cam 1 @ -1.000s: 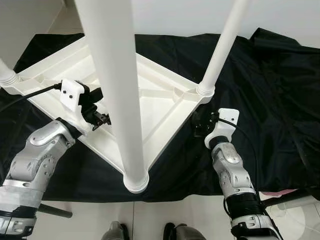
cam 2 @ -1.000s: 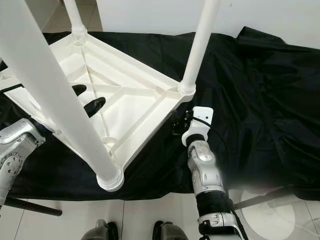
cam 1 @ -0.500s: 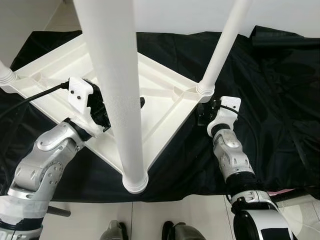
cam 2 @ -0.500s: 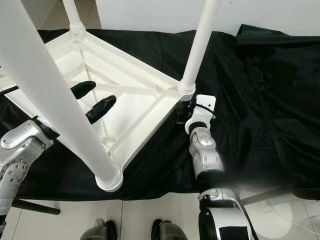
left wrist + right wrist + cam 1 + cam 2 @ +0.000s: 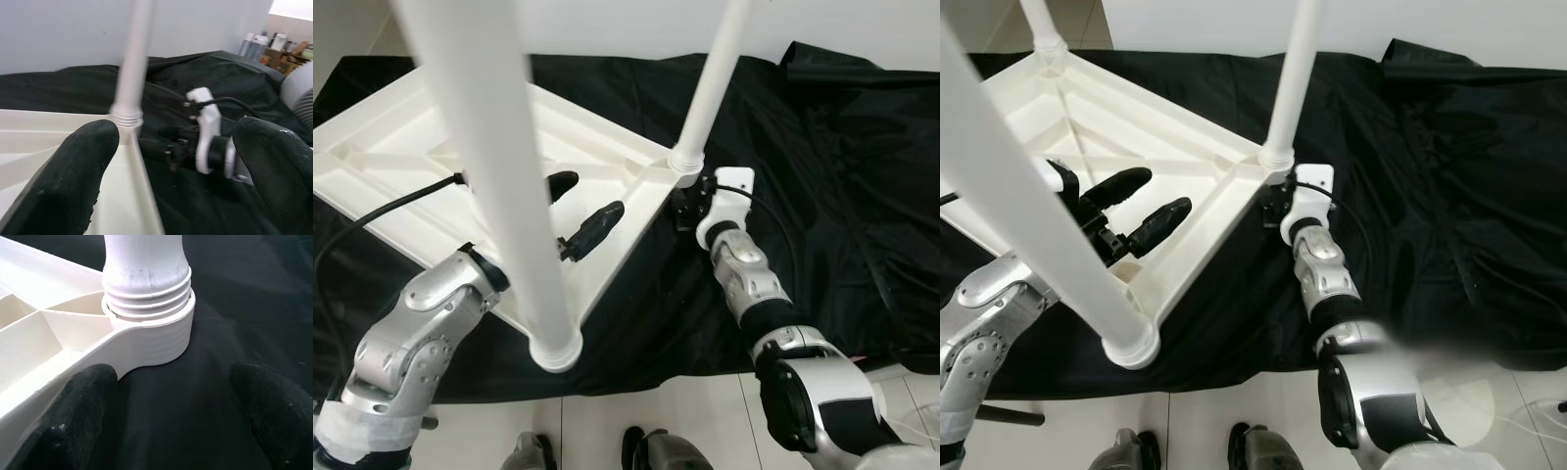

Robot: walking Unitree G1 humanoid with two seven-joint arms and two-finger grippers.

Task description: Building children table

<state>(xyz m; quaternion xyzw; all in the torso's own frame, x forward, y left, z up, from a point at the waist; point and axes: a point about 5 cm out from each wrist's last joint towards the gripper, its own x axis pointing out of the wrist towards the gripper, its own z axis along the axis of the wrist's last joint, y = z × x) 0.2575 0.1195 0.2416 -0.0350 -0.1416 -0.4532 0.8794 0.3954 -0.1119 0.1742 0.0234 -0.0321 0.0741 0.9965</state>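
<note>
On the black cloth [image 5: 822,147] the white plastic children's table [image 5: 1136,147] lies upside down, legs up. Left tool [image 5: 1141,208] wide over its underside; right tool [image 5: 171,421] wide, empty, at the corner leg socket [image 5: 156,333]. Legs probably seated; next: grip the frame.

One white tabletop [image 5: 1136,157], upside down. Four white legs screwed in: near [image 5: 489,186], right corner [image 5: 710,83], far corner, left corner. One black cloth [image 5: 822,176] beneath. Two silver arms, two grippers: left gripper [image 5: 1141,211], right gripper [image 5: 683,208].
</note>
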